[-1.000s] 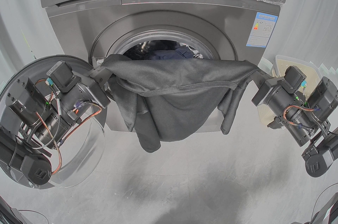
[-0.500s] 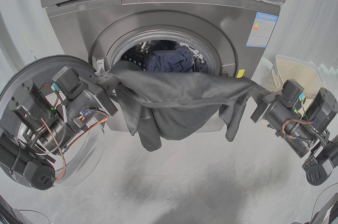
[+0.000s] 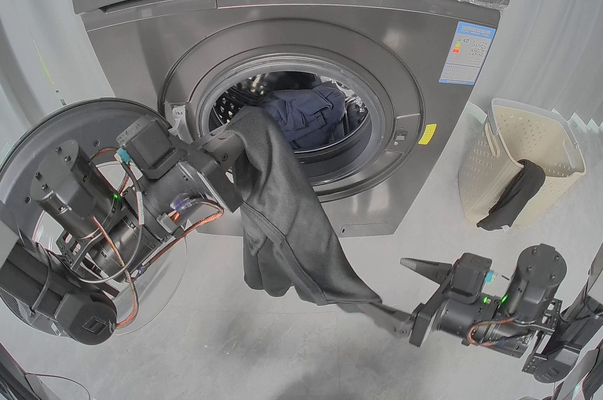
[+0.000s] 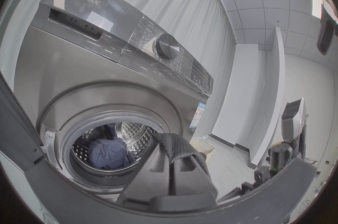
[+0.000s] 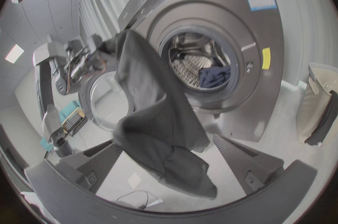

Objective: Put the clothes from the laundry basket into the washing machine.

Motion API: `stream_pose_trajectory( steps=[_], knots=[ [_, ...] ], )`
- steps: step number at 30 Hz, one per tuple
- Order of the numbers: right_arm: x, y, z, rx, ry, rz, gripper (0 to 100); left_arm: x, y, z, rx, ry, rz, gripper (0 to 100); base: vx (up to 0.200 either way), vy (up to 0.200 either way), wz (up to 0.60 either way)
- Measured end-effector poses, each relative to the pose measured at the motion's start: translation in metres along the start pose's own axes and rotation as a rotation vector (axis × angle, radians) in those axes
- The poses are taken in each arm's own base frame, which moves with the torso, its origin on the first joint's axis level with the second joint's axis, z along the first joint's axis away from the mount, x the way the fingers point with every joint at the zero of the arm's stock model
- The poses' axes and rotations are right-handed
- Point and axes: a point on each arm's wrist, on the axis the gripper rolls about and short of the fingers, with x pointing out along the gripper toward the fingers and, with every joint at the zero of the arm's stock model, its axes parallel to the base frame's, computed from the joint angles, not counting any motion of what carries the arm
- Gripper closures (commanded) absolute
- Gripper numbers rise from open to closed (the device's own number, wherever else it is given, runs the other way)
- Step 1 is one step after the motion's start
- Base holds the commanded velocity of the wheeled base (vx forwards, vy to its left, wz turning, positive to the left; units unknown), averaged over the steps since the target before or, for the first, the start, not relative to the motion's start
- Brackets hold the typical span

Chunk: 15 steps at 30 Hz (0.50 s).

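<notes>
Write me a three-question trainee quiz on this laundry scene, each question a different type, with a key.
1. True or false: the left gripper is shut on the dark grey garment.
2. What lies inside the washing machine drum? A) a navy garment B) a white towel C) a pair of shoes
3. Fill in the blank: a black garment hangs over the rim of the ____.

Key: 1 true; 2 A; 3 laundry basket.
</notes>
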Motion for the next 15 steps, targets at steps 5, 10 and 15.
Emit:
stream_pose_trajectory(
  steps=[5, 10, 15],
  knots=[
    [-0.003, 0.006, -0.018, 0.0, 0.089, 0.032, 0, 0.002, -0.001, 0.002, 0.004, -0.013, 0.003, 100, 0.0, 0.0, 0.0],
    [0.015, 0.007, -0.016, 0.001, 0.065, 0.036, 0, 0.003, -0.003, 0.003, 0.004, -0.017, -0.004, 100, 0.0, 0.0, 0.0],
    [0.047, 0.004, -0.005, 0.001, -0.019, 0.03, 0, 0.002, -0.006, 0.005, 0.002, -0.023, -0.015, 100, 0.0, 0.0, 0.0]
  ],
)
